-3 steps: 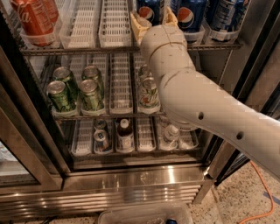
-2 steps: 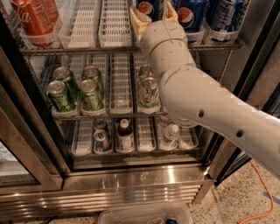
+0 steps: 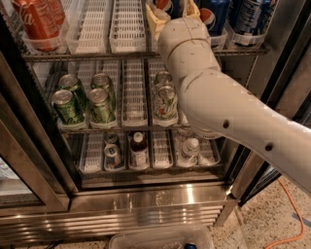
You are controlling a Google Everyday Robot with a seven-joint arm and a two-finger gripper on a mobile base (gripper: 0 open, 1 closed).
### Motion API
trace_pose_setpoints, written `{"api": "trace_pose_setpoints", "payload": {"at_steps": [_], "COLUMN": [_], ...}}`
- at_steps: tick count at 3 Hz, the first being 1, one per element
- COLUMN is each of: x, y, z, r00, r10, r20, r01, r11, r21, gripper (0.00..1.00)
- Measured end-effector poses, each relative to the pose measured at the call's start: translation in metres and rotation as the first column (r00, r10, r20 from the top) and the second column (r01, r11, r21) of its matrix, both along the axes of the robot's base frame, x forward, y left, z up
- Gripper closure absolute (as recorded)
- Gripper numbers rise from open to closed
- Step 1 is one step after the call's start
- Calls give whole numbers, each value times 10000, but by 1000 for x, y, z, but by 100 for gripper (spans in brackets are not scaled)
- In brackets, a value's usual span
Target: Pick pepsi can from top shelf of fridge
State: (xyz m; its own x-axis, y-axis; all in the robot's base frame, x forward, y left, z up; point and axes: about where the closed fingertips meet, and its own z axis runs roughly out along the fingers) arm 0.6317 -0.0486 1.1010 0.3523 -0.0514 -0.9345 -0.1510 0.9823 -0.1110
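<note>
Inside steel glass-door fridge (image 3: 146,197), at white-laned top shelf (image 3: 92,34): tan gripper (image 3: 174,8) at dark blue pepsi can (image 3: 165,4), clamp shut; risks toppling neighbouring blue cans (image 3: 252,14) if off-centre.

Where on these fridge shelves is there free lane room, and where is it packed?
Top shelf: two bare white lanes between the red cola cans and the gripper, which is at the pepsi can. Middle shelf: one bare lane between the green cans and the cans right of it. Crowded: top right, blue cans side by side.
</note>
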Motion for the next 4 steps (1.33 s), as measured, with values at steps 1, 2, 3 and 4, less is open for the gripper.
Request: {"api": "trace_pose_setpoints", "payload": {"at_steps": [1, 2, 3, 4], "x": [-1, -12, -19, -28], "y": [-1, -1, -4, -7], "z": [7, 26, 28, 30], "r00": [9999, 9982, 9981, 9980], "r10": [14, 243, 321, 448], "r20": [148, 546, 528, 450], "r01": [-14, -243, -324, -448], "r11": [10000, 9997, 9995, 9990], "r21": [-4, 1, 60, -16], "gripper": [100, 100, 100, 100]}}
